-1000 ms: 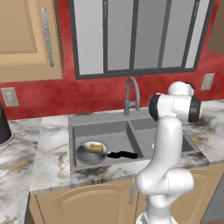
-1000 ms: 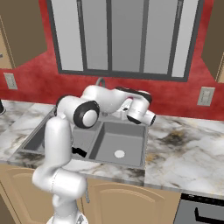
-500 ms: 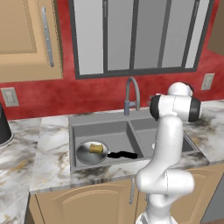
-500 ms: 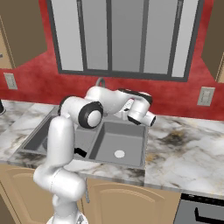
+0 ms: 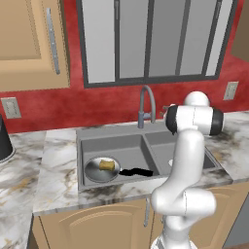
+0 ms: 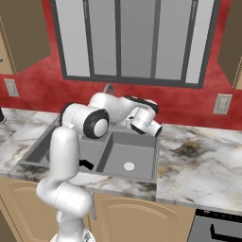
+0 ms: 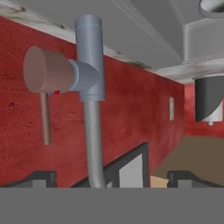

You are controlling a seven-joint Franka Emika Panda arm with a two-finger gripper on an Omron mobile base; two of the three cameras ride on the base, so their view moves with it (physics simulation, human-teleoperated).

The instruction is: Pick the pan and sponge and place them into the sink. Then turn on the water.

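The silver pan (image 5: 99, 170) lies in the left basin of the grey sink (image 5: 113, 144), its black handle (image 5: 136, 171) pointing right. The yellow-tan sponge (image 5: 107, 166) rests inside the pan. My gripper (image 7: 112, 178) is open and holds nothing. It hovers close to the base of the arched faucet (image 7: 91, 131), whose pipe stands between the two fingertips (image 7: 42, 177). The faucet's brownish lever handle (image 7: 45, 72) is just to the side of the pipe. In the left base view no water comes from the faucet spout (image 5: 145, 99).
The hand view is rolled over, with the sink rim at its top and the red back wall (image 7: 22, 131) behind the faucet. The right basin (image 6: 126, 152) holds only its white drain (image 6: 128, 166). Marble counter (image 6: 198, 156) flanks the sink.
The hand has shifted only slightly near the faucet. Pan and sponge have not moved.
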